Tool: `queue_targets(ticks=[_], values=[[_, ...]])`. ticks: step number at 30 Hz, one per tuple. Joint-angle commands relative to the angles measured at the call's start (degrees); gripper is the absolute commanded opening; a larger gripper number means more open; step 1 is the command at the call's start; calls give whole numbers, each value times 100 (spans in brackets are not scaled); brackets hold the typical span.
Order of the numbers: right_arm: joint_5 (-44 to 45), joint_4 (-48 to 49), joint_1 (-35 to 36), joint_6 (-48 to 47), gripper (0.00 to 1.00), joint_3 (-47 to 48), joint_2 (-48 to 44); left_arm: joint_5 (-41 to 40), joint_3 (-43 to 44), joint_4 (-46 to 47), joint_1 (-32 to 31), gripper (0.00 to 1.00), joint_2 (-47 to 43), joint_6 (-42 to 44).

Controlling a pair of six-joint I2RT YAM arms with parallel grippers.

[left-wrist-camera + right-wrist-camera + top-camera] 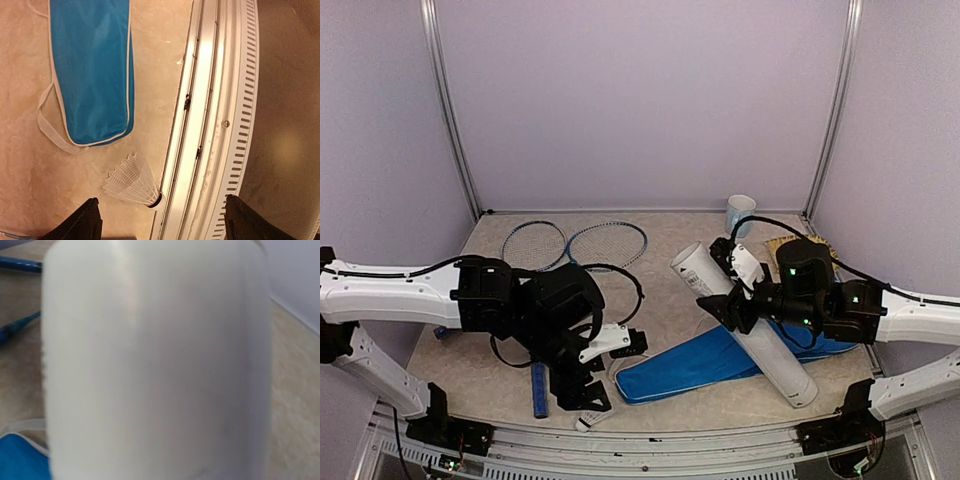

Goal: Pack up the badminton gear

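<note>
- The table [665,300] is beige, and all the gear I can see except the raised tube lies spread across it.
- The blue racket cover [690,365] [90,70] lies flat near the front edge, right of centre. Its narrow end points toward the left arm, and its white strap loops out beside it.
- The long white tube [780,365] [150,365] runs diagonally above the cover's wider end, with its open mouth facing back and to the left.
- The two rackets [608,243] have their heads side by side at the back left. One blue handle [538,390] reaches forward to just beside the left arm's wrist.
- The right gripper [735,295] sits at the tube's middle. From my wrist feed the tube fills most of the picture, so the jaws appear to be clamped around it, though I can't see the fingers themselves.
- The left gripper [582,400] [160,222] hangs low over the front edge with its jaws spread wide and nothing in them.
- The straw-coloured brush [823,246] lies at the back right, mostly hidden behind the right arm.
- The pale blue mug [740,213] stands upright in the back right, apart from the tube.
- A white shuttlecock [588,422] [132,182] lies on its side at the table's front lip. It is under the left gripper, its cork touching the metal rail and its feathers fanned toward the cover.
</note>
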Motion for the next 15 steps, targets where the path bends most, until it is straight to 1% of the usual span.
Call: queue_targets(ticks=[1, 4, 7, 11, 13, 15], values=[[-236, -132, -270, 468, 29, -79, -127, -185, -4, -95, -196, 82, 453, 450], [-402, -77, -404, 542, 29, -159, -223, -284, 62, -114, -236, 81, 811, 653], [-536, 47, -463, 587, 29, -225, -346, -669, 255, -304, -213, 80, 1250, 796], [-538, 11, -487, 616, 29, -224, -435, -657, 402, -416, -153, 78, 1777, 922], [-538, -14, -496, 623, 29, -236, -492, -800, 357, -424, -153, 77, 1987, 934], [-537, -44, -500, 625, 29, -256, -545, -686, 245, -401, -156, 75, 2088, 976]])
